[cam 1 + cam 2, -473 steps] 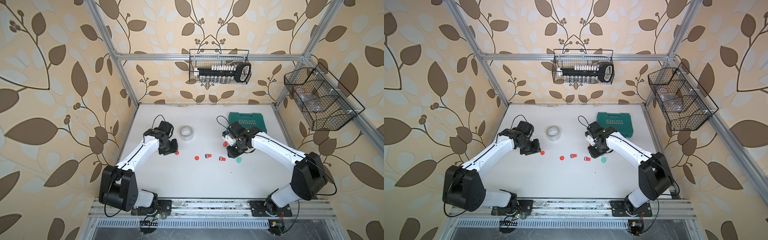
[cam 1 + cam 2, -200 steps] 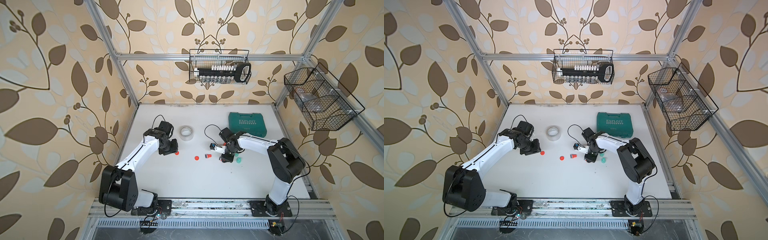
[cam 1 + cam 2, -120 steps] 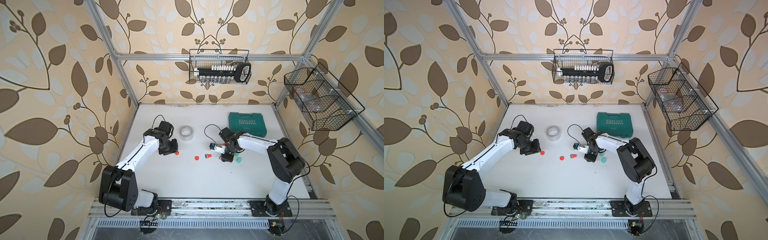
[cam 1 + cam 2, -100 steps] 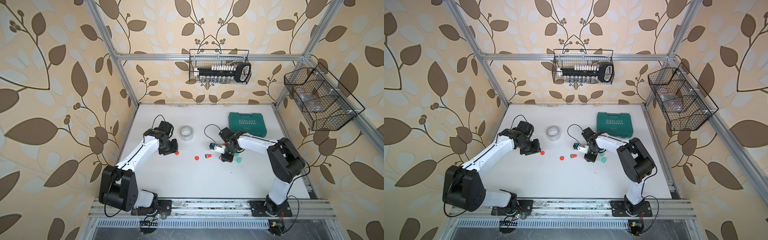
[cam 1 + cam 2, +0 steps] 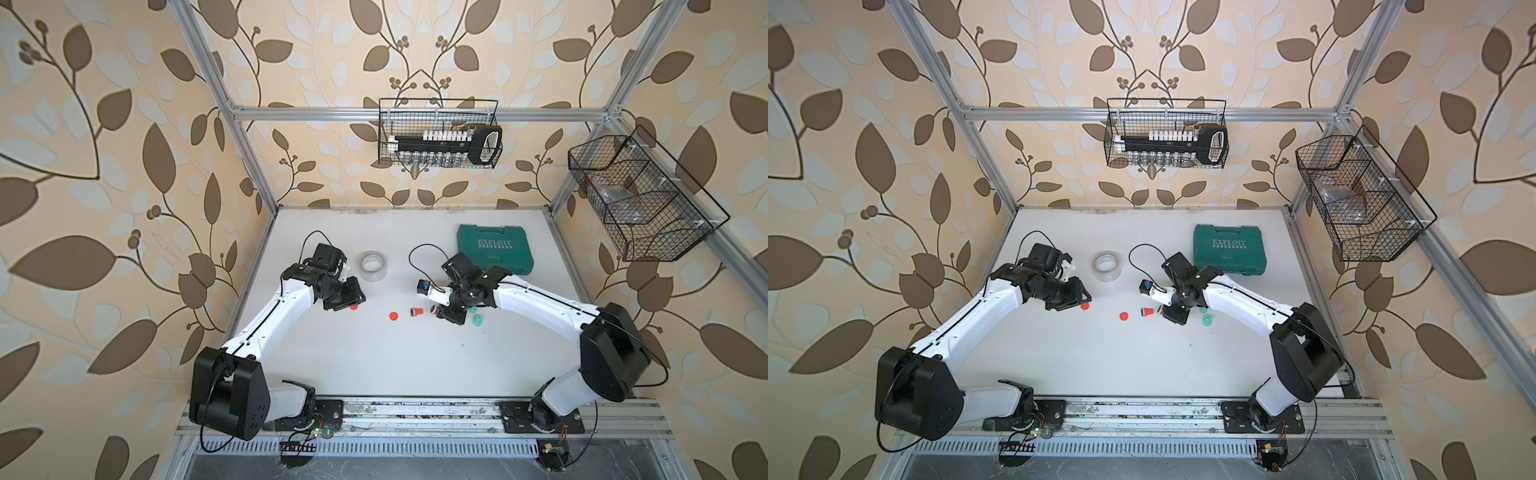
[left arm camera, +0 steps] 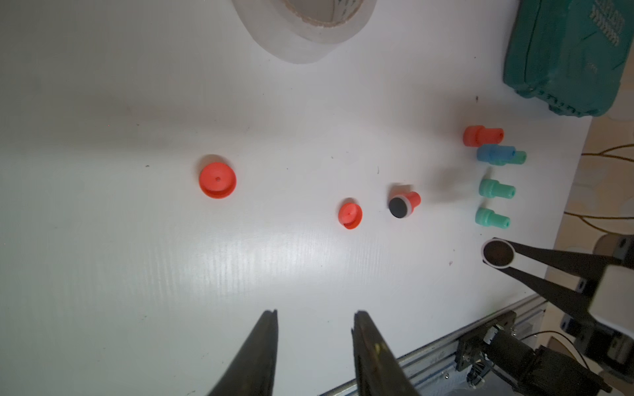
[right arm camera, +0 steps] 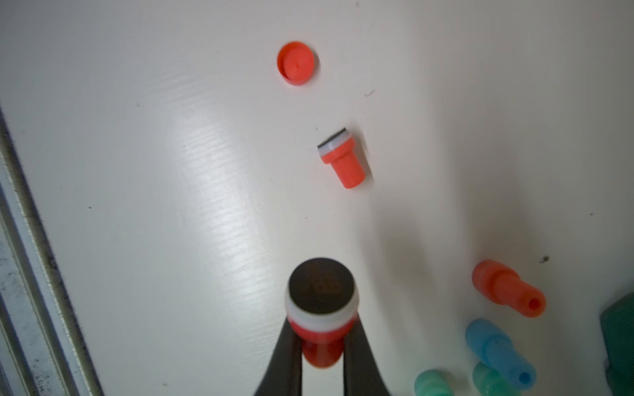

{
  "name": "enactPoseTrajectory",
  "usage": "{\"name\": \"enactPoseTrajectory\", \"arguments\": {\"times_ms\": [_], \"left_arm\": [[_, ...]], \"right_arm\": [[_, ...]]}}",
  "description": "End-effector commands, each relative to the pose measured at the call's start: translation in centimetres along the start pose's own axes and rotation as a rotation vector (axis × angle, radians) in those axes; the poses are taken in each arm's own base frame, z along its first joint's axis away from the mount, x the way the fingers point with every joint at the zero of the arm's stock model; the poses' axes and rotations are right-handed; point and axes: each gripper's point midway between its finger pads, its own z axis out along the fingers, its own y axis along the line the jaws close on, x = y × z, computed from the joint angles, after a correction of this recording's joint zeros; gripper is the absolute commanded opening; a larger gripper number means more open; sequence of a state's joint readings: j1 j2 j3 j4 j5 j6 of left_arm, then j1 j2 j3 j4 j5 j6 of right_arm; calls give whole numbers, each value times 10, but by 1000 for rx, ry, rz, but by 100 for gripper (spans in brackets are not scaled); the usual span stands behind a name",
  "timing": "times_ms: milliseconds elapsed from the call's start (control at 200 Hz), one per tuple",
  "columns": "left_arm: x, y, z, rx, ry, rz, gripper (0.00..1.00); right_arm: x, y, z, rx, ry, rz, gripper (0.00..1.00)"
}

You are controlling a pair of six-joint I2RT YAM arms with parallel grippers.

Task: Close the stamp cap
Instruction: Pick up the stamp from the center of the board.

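My right gripper (image 7: 322,331) is shut on an uncapped red stamp (image 7: 320,308), whose white ring and dark pad stick out past the fingertips. In both top views this gripper (image 5: 446,312) (image 5: 1173,312) sits low over the table's middle. A second uncapped red stamp (image 7: 341,161) (image 5: 416,312) lies on its side just beyond. Two loose red caps rest on the table: one (image 7: 295,67) (image 5: 393,316) past that stamp, the other (image 6: 217,180) (image 5: 353,308) next to my left gripper (image 6: 314,313) (image 5: 347,296). The left gripper is open and holds nothing.
Capped stamps lie beside my right gripper: red (image 7: 507,288), blue (image 7: 497,353) and green (image 5: 478,320). A tape roll (image 5: 373,266) and a green tool case (image 5: 494,253) sit toward the back. Wire baskets (image 5: 438,133) hang on the walls. The front rail (image 5: 415,419) edges the table.
The right arm swung its wrist round and came down over the red stamp, and its jaws closed on it. The left arm has moved only a little.
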State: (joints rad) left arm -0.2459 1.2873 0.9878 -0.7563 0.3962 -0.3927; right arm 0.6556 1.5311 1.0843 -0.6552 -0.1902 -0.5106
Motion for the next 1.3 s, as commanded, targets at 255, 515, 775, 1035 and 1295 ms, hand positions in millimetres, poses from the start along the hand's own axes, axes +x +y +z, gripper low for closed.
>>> {"name": "enactPoseTrajectory", "arguments": {"times_ms": [255,515,775,1035,1295], "left_arm": [[32,-130,-52,343,31,34,45],[44,-171,-76,419,31,58,47],[58,-189,-77,440,70,91,48],[64,-195,-71,427,88,113,48],[66,-193,-70,411,88,104,46]], "right_arm": [[-50,47,-56,16,-262,-111,6],[-71,66,-84,46,-383,-181,4],[-89,63,-106,106,-473,-183,3],[-98,62,-121,156,-521,-201,3],[-103,66,-135,164,-587,-210,3]]}}
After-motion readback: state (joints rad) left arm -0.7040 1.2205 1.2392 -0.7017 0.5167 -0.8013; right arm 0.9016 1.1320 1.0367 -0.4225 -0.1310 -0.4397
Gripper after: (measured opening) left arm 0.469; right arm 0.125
